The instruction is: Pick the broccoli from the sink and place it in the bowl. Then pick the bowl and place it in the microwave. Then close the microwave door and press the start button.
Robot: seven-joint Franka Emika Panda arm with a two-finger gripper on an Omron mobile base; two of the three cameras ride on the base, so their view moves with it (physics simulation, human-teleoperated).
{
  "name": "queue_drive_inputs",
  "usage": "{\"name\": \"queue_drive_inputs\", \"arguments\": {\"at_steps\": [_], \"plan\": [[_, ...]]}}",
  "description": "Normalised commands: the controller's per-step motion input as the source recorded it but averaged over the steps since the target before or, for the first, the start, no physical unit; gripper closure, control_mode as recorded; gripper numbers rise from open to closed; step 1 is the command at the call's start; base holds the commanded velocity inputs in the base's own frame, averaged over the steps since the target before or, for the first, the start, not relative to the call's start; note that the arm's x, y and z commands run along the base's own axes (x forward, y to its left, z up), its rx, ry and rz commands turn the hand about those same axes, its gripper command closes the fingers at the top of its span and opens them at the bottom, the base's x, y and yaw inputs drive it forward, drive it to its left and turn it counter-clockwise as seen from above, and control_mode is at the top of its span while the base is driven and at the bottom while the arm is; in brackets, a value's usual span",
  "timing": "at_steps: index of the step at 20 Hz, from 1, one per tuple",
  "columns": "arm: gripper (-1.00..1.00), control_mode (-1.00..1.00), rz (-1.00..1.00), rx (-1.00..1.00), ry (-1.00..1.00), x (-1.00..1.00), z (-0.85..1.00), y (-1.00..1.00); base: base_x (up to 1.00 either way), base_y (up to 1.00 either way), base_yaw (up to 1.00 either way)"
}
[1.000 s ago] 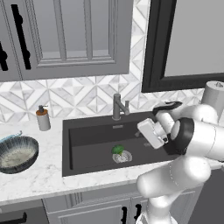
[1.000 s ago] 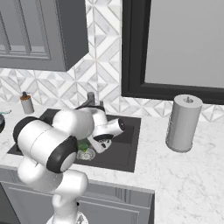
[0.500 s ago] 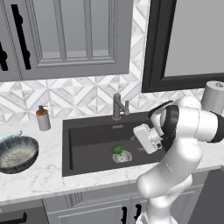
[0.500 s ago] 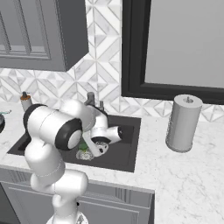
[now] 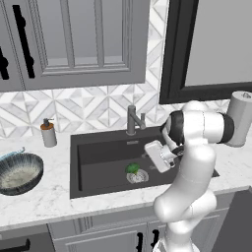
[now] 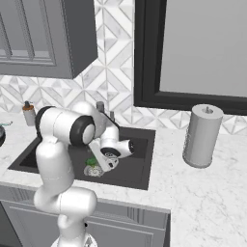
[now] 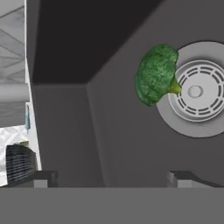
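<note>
Over the sink (image 5: 98, 147), the gripper (image 7: 113, 176) hangs with its jaws spread wide and nothing between them. Broccoli (image 7: 156, 73) lies ahead of the fingertips and off toward the right-hand tip, well apart from both, its stalk end touching the round silver drain (image 7: 199, 89). From the left base camera the broccoli (image 5: 132, 168) sits on the drain's far-left edge, near the middle of the basin floor, with the hand (image 5: 158, 156) just beside it on the right and above the floor.

Fingertips are cut off low in the hand camera; only stubs show. From the right base camera the broccoli (image 6: 91, 161) is in view just left of the hand, and the gripper's tips are hard to make out.

Sink floor left of the drain is bare dark charcoal up to the walls. Faucet (image 5: 133, 118) stands at the sink's back rim. Bowl (image 5: 17, 172) sits on the counter left of the sink, cut by the frame edge. Soap bottle (image 5: 47, 133) stands behind it. Paper towel roll (image 6: 202, 136) is right of the sink.
</note>
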Motion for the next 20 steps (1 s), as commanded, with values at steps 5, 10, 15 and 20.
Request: {"name": "queue_drive_inputs", "arguments": {"at_steps": [5, 10, 15, 20], "plan": [[-1.00, -1.00, 0.00, 0.00, 0.05, 0.38, -0.41, 0.02, 0.00, 0.00, 0.00], [-1.00, -1.00, 0.00, 0.00, 0.00, 0.26, -0.34, 0.00, 0.00, 0.00, 0.00], [-1.00, -1.00, 0.00, 0.00, 0.00, 0.23, -0.32, 0.04, 0.00, 0.00, 0.00], [-1.00, -1.00, 0.00, 0.00, 0.00, 0.38, -0.26, 0.11, 0.00, 0.00, 0.00]]}}
